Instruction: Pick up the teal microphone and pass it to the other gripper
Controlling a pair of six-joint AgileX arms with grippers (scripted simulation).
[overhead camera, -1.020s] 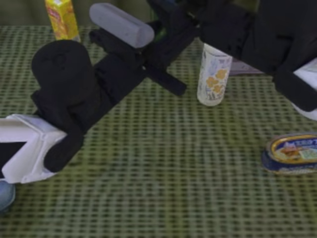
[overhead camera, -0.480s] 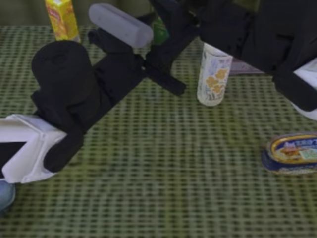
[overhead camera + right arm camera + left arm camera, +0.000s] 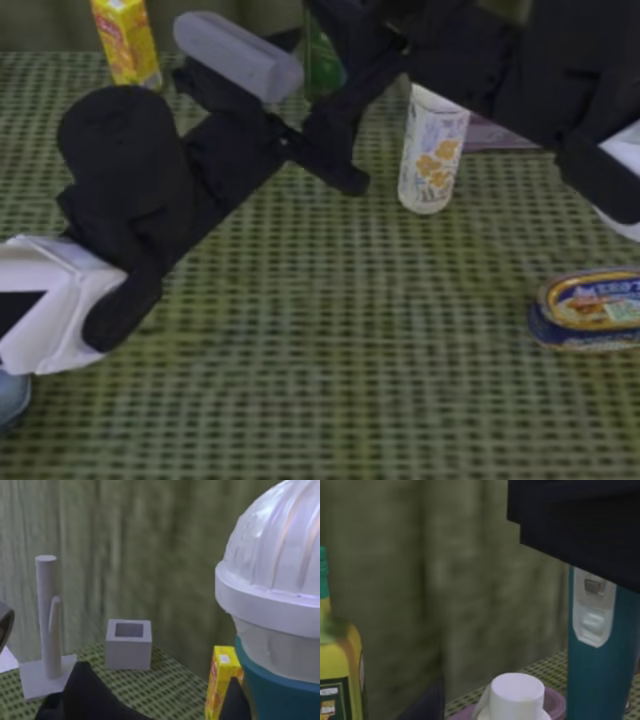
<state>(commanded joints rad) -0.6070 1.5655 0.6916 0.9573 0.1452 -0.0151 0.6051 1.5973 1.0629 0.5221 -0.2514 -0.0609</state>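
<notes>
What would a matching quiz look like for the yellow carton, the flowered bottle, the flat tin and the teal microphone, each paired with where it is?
Things:
1. yellow carton
2. white flowered bottle
3. flat tin
4. teal microphone

Places:
A. upright at the back of the table, a little right of the middle
B. close up in both wrist views
C. back left of the table
D. flat near the table's right edge

Pairs: 1-C, 2-A, 3-D, 4-B
</notes>
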